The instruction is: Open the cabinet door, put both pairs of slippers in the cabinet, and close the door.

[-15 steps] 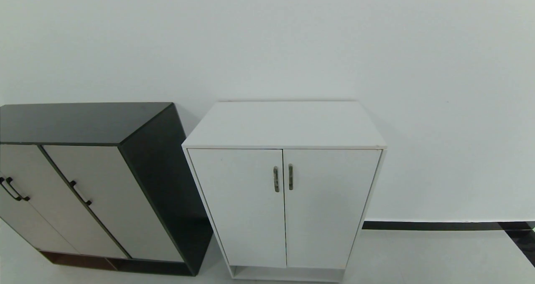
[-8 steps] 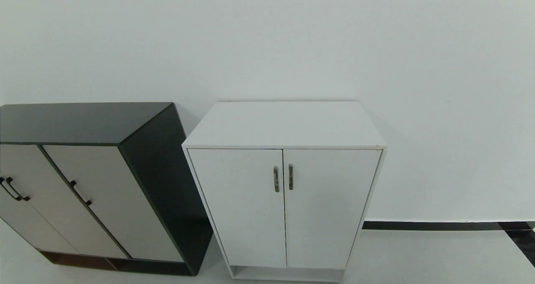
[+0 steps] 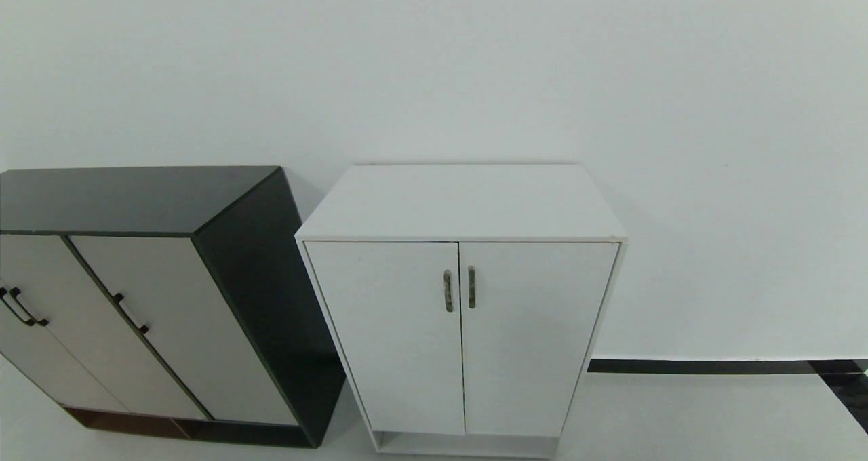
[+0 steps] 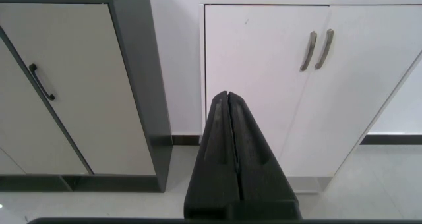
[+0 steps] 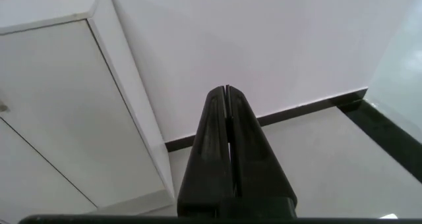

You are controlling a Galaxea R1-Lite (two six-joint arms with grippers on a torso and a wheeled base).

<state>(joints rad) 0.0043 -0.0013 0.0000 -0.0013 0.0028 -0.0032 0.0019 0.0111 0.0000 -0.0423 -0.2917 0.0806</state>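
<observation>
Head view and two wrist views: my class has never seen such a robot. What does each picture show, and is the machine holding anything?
This is a robot with two arms. The wide picture comes from a camera on its head: a white cabinet, doors closed, two handles at the middle, with a dark cabinet on the robot's left. The other pictures come from cameras on the wrists. The black wedge in each is that arm's pincer: the left gripper faces the white cabinet's doors, the right gripper points past its side. Both are shut and hold nothing.
</observation>
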